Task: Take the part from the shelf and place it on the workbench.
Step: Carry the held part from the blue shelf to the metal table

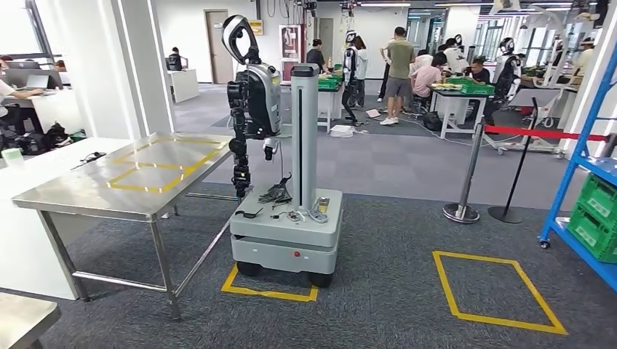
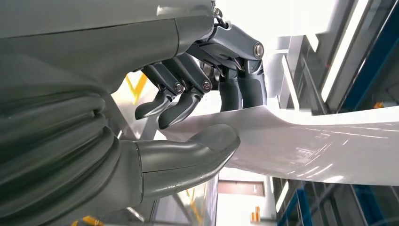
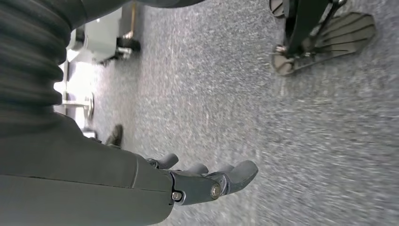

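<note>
1. From the head, we are facing a steel workbench (image 1: 109, 185) beside a wheeled robot (image 1: 287, 182).
2. Our left hand (image 2: 197, 113) is gripping the white part (image 2: 306, 141) between thumb and fingers.
3. Our right hand (image 3: 207, 181) is hanging released, fingers apart, over grey carpet (image 3: 291, 117).

A wide, brightly lit hall has grey carpet (image 1: 393, 291) marked with yellow tape rectangles (image 1: 495, 291), and ceiling strip lights (image 1: 385, 4) run above white walls and a thick white pillar (image 1: 138, 65) on the left. A steel table (image 1: 109, 189) with yellow tape on its top stands at the left beside a white counter (image 1: 29, 174), and a blue rack (image 1: 582, 153) holding green crates (image 1: 596, 214) rises at the right edge behind a red barrier belt (image 1: 546, 133) on posts. Farther back, people (image 1: 399, 73) gather at work tables (image 1: 458, 98) near a closed door (image 1: 217, 43).
</note>
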`<state>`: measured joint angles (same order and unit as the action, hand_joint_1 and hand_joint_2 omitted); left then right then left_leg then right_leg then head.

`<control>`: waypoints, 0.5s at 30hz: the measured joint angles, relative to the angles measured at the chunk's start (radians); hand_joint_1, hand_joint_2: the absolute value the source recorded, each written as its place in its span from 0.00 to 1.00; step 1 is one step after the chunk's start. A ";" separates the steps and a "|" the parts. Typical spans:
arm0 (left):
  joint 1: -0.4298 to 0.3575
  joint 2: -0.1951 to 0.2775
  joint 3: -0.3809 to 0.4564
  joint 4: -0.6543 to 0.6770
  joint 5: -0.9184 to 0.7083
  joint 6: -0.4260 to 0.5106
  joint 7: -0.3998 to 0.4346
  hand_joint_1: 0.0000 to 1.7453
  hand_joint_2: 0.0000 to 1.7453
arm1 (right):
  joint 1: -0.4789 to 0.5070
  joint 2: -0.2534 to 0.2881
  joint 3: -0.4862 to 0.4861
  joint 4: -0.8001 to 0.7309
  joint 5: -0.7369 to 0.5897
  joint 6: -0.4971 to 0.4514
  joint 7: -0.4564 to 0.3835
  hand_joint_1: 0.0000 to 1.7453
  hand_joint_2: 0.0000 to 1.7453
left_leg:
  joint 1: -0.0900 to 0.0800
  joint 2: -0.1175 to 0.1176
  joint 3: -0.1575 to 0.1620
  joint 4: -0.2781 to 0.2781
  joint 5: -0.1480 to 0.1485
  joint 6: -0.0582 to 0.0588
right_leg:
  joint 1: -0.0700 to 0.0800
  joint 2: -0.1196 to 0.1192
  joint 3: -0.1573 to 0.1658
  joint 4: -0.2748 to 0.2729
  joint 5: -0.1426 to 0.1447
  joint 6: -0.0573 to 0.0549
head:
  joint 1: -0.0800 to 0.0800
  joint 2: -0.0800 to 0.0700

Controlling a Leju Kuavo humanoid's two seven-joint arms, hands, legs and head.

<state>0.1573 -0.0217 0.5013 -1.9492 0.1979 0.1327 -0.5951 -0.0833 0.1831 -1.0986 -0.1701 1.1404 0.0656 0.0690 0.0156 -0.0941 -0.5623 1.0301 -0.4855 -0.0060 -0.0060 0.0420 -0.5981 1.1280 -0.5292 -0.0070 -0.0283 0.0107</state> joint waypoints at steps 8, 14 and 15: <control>0.002 -0.010 0.002 0.003 0.085 0.048 0.030 1.00 1.00 | -0.003 0.002 0.000 0.000 -0.003 -0.002 -0.009 0.00 1.00 | 0.000 0.039 -0.057 0.082 -0.050 -0.041 | -0.003 -0.038 0.045 -0.110 0.035 -0.034 | -0.002 0.000; 0.007 -0.009 0.002 0.009 0.120 0.051 0.030 1.00 1.00 | 0.000 0.003 0.000 0.000 -0.003 0.003 -0.015 0.00 1.00 | 0.006 0.108 -0.083 0.153 -0.051 -0.057 | -0.003 -0.124 0.051 -0.105 0.022 -0.032 | -0.003 0.000; 0.007 -0.007 0.002 0.007 0.126 0.049 0.028 1.00 1.00 | 0.000 0.003 0.000 0.000 -0.003 0.003 -0.015 0.00 1.00 | 0.005 0.132 -0.049 0.089 -0.024 -0.055 | -0.002 -0.136 0.053 -0.102 0.017 -0.027 | -0.003 0.000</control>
<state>0.1646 -0.0288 0.5035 -1.9420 0.3238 0.1822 -0.5668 -0.0832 0.1864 -1.0990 -0.1705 1.1376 0.0690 0.0538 0.0206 0.0374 -0.6113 1.1186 -0.5097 -0.0612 -0.0079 -0.0942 -0.5446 1.0261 -0.5121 -0.0338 -0.0310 0.0107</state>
